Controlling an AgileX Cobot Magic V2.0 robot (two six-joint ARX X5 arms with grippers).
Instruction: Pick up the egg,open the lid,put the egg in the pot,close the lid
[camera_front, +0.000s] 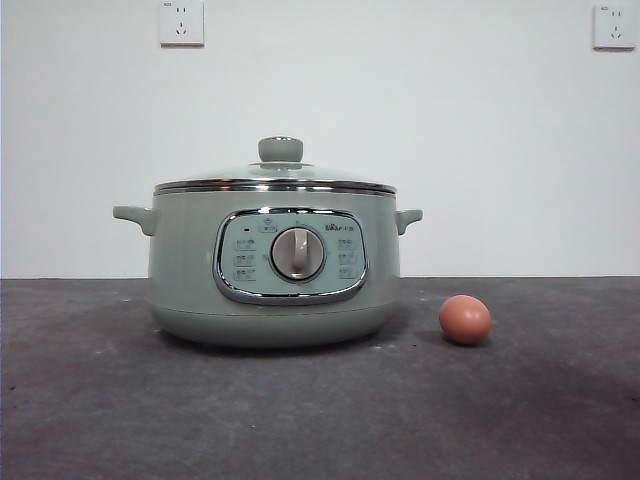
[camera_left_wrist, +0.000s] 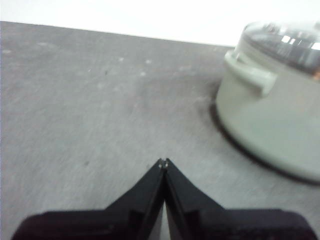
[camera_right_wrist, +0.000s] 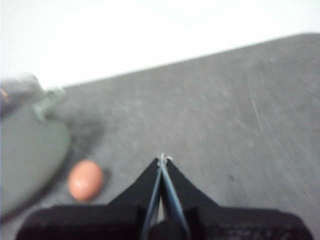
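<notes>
The pale green pot (camera_front: 275, 265) stands mid-table with its silver dial facing the front camera. Its glass lid (camera_front: 275, 180) with the green knob sits closed on top. A brown-orange egg (camera_front: 465, 320) lies on the dark table just right of the pot, apart from it. My right gripper (camera_right_wrist: 163, 159) is shut and empty, hovering over bare table with the egg (camera_right_wrist: 85, 180) off to one side near the pot (camera_right_wrist: 27, 155). My left gripper (camera_left_wrist: 164, 162) is shut and empty too, over the table beside the pot (camera_left_wrist: 272, 115) and its side handle. Neither gripper shows in the front view.
A grey table top (camera_front: 320, 420) runs back to a white wall with two power sockets (camera_front: 181, 22) high up.
</notes>
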